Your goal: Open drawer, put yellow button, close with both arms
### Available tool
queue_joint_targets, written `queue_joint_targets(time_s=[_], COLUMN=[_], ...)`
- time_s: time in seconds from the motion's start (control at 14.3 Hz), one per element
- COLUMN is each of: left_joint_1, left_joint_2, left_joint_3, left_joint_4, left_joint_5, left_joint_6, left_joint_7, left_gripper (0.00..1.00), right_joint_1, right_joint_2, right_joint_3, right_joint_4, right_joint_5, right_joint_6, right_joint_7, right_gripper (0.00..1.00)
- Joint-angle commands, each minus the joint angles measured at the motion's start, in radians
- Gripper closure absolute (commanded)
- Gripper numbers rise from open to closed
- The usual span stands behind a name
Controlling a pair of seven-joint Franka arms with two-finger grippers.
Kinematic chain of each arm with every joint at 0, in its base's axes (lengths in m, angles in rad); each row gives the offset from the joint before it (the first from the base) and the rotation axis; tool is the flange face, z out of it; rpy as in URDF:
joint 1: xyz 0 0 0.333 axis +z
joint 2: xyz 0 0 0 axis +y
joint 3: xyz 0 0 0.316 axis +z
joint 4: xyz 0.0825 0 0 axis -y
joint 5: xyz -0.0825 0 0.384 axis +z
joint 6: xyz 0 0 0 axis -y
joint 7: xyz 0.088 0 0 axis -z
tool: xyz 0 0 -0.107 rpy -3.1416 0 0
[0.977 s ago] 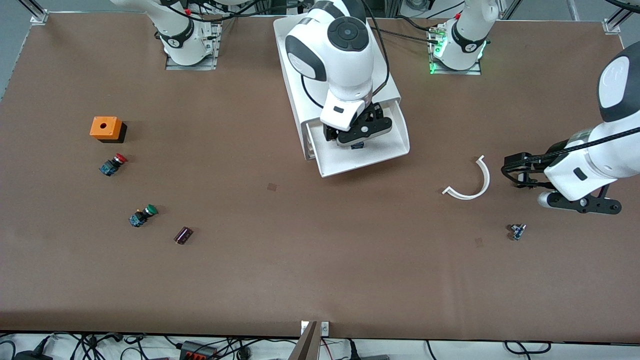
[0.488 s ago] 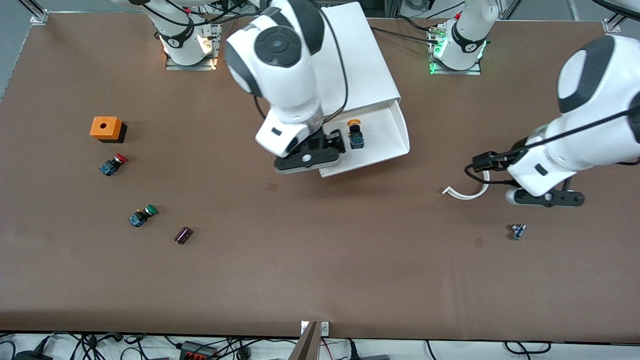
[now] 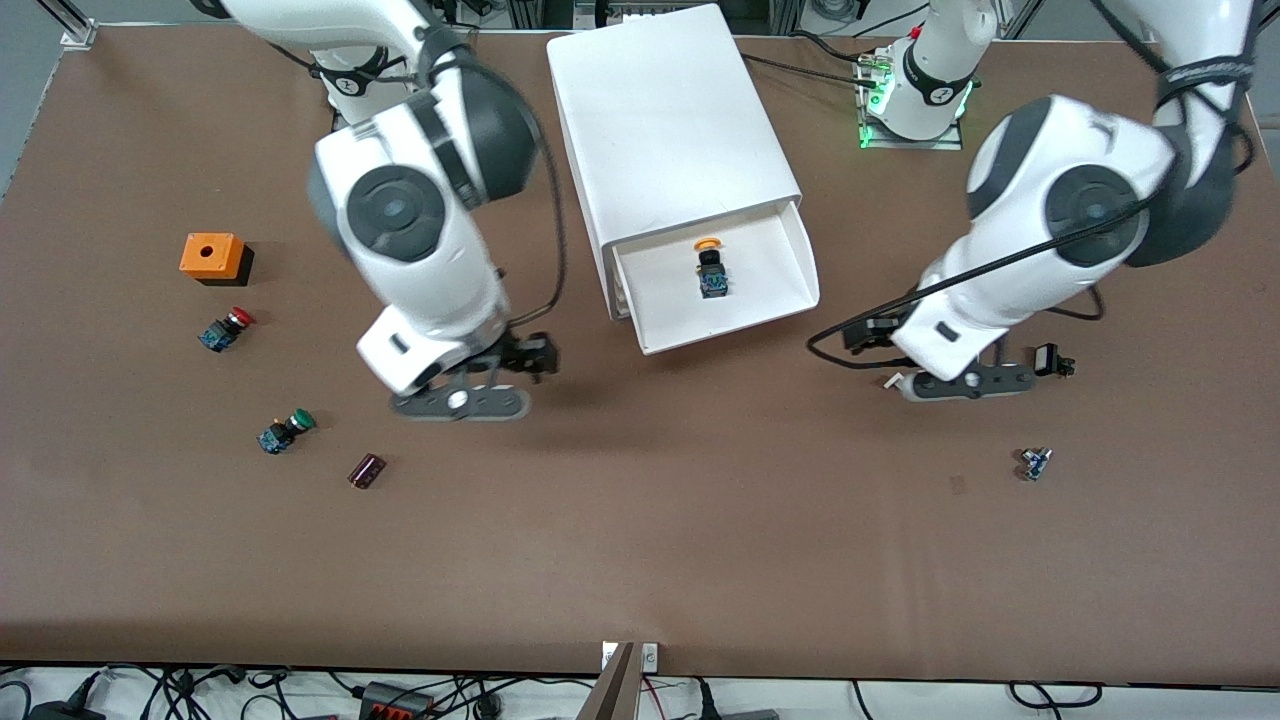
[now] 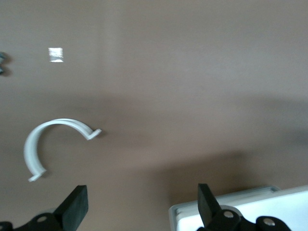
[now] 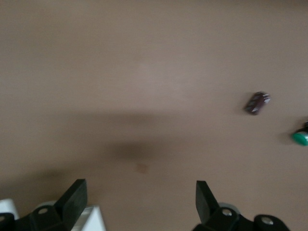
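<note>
Evenly and brightly lit from overhead, with soft dark shadows on the brown surface (image 3: 640, 520) under both arms and beside the white cabinet (image 3: 670, 120); front view sharp, both wrist views softly blurred, a small glare patch near the white curved piece (image 4: 53, 144)

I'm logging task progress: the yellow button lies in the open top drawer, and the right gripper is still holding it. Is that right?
Not quite. The yellow button does lie in the open drawer, but the right gripper is not holding it: in the front view it hangs open over bare table toward the right arm's end, and the right wrist view shows nothing between its fingers.
</note>
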Motion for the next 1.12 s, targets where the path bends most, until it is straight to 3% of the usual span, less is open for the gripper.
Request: queue_joint_targets(time_s=[0.0,0.42,0.77,0.98,1.05], left_joint_1=[-0.042,-0.133,-0.168,-0.167,-0.168], left_joint_2=[0.022,0.117,0.088,0.066,0.044], left_joint_3=[-0.011,-0.011,-0.021,-0.076,-0.082], left_joint_4=[-0.053,-0.053,-0.131,-0.188,-0.209], left_joint_5=[0.013,0.020,0.020,0.020,0.020], left_joint_6=[0.127,0.251,0.244,0.242,0.236], left_joint_7=[-0.112,-0.197,-0.220,-0.325,-0.338], left_gripper=[0.00,0.00,0.00,0.00,0.00], right_joint_1=[-0.123,-0.277,-0.381,-0.491,-0.499], right_joint_2=[-0.059,-0.105,-0.191,-0.245,-0.289], right_joint_3=[0.016,0.016,0.016,0.016,0.013], right_joint_4=[-0.044,-0.050,-0.123,-0.163,-0.206], right_joint_5=[0.002,0.003,0.011,0.113,0.109], right_joint_6=[-0.036,-0.119,-0.113,-0.126,-0.119], right_joint_7=[-0.147,-0.227,-0.325,-0.388,-0.447], right_gripper=[0.00,0.00,0.00,0.00,0.00])
